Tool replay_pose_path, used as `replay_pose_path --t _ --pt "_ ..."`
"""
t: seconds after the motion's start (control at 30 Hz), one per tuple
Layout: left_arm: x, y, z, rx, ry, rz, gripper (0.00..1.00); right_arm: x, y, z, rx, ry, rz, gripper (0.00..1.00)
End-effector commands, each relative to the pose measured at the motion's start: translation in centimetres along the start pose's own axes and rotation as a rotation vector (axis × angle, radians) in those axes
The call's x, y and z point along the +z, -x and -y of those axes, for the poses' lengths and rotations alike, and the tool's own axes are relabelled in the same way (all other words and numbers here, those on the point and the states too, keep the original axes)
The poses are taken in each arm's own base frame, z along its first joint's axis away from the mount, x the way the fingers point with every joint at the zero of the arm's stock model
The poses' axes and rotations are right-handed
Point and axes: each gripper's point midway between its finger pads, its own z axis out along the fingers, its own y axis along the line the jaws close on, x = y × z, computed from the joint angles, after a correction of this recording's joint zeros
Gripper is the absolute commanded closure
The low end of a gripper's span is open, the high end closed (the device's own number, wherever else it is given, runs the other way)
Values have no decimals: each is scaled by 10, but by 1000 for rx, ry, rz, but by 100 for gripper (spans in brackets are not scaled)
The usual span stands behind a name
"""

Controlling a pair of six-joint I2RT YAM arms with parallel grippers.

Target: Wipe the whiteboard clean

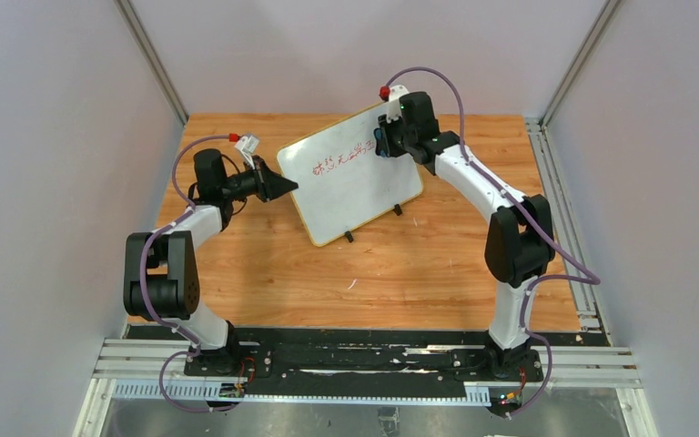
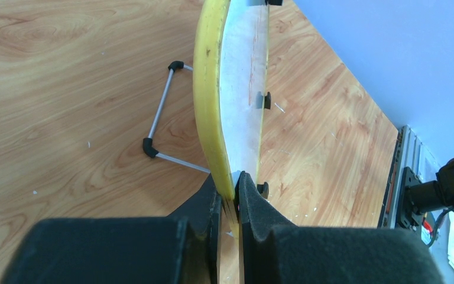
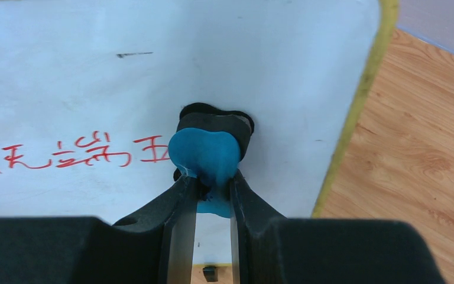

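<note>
1. Nearest the camera, the two arm bases are sitting on a black rail (image 1: 364,360) at the front edge of the wooden bench (image 1: 373,282).
2. Further in on the left side, the left claw (image 1: 284,187) (image 2: 229,186) is reaching toward the middle of the bench. Its fingers are drawn narrow and are pinching the yellow-gold frame at the left edge of the whiteboard (image 1: 355,196) (image 2: 208,106).
3. The whiteboard is standing in the middle-to-far part of the bench, turned at an angle and leaning back. Its two small black feet (image 1: 349,237) are resting on the wood at its lower, nearer edge.
4. In the left wrist view, a thin wire stand (image 2: 156,127) with black corner caps is lying on the bench behind the board.
5. A line of red handwriting (image 1: 341,162) (image 3: 65,155) is running across the upper part of the white face.
6. Farthest back, the right claw (image 1: 384,141) (image 3: 207,183) is hanging over the board's upper right part. It is gripping a blue eraser (image 3: 204,155) between close-set fingers.
7. The eraser's black pad is pressing against the white face, just beside the right end of the red handwriting.
</note>
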Motion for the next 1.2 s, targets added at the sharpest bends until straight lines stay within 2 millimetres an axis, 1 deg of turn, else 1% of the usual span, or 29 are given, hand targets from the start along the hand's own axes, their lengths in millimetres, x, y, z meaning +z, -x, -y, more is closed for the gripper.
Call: replay_pose_path --t 0.0,0.17,0.37,0.4,0.53,0.63,0.7,0.73,0.8,0.93,1.0,1.03,1.17 --pt "0 -17 -30 91 111 -30 100 9 -10 -41 -49 71 -28 100" --pt "0 -18 -30 92 110 -35 100 12 -13 -18 -71 -2 -47 99" --pt "0 -20 -31 88 111 -46 100 6 -7 36 -26 -83 -36 99" --pt "0 -20 -31 90 111 -48 100 12 -16 45 -16 -95 -58 99" --pt "0 -19 -31 94 113 -48 100 7 -17 83 17 -151 -58 99" --pt "0 -19 -31 95 113 -49 100 2 -15 103 28 -180 -54 99" --pt "0 -19 -31 96 114 -51 100 0 -14 112 38 -190 -54 99" --pt "0 -19 -31 97 114 -51 100 -1 -12 115 47 -188 -50 99" --pt "0 -20 -32 94 115 -54 100 -2 -11 113 52 -177 -46 99" --pt "0 -20 -33 93 117 -55 100 -2 -9 101 70 -138 -35 99" --pt "0 -21 -33 90 116 -56 100 0 -13 93 67 -127 -37 100" --pt "0 -21 -33 89 117 -56 100 -6 -6 89 61 -128 -16 99" --pt "0 -19 -32 92 117 -53 100 -19 3 81 64 -144 15 99"
